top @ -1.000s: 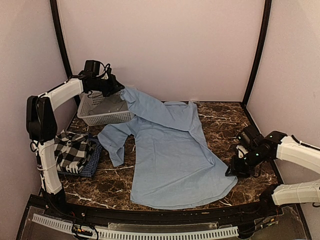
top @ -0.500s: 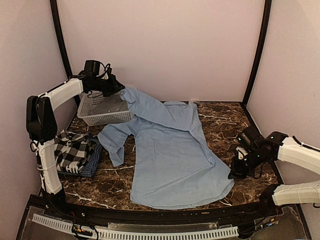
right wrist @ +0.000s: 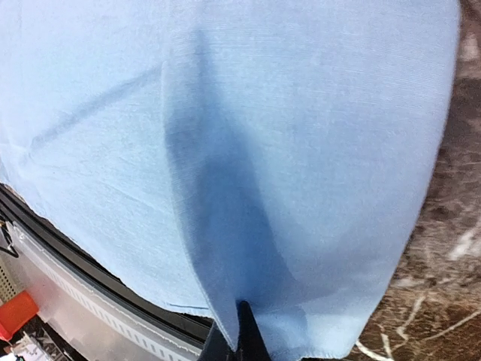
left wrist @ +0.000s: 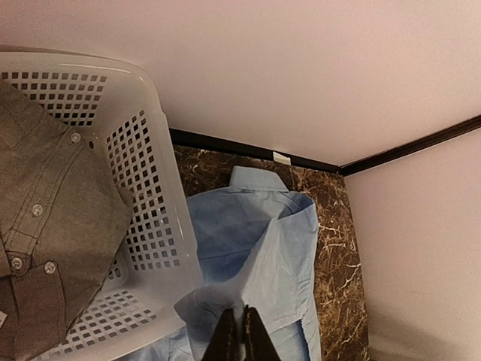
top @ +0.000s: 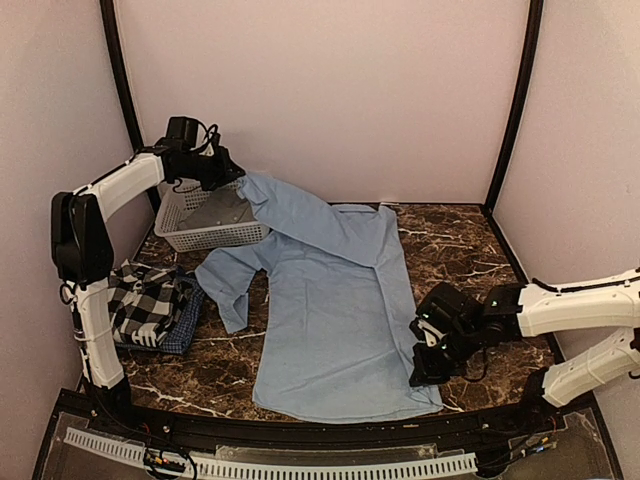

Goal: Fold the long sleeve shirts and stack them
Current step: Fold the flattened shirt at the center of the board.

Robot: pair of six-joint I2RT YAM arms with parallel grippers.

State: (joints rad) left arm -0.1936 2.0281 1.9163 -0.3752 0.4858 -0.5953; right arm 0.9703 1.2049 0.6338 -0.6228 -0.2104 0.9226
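Blue shirt [top: 330,320] lay spread across the desk [top: 470,250], left end effector [top: 238,181] and right end effector [top: 418,375] each clamped on it.

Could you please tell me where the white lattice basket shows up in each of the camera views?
Top external: the white basket stands at the far left of the marble table, beside the light blue shirt.
Left wrist: it fills the left side of the picture, with a grey shirt inside.
Right wrist: not in it.
Shared landmark: the light blue shirt, also seen by the left wrist and the right wrist.
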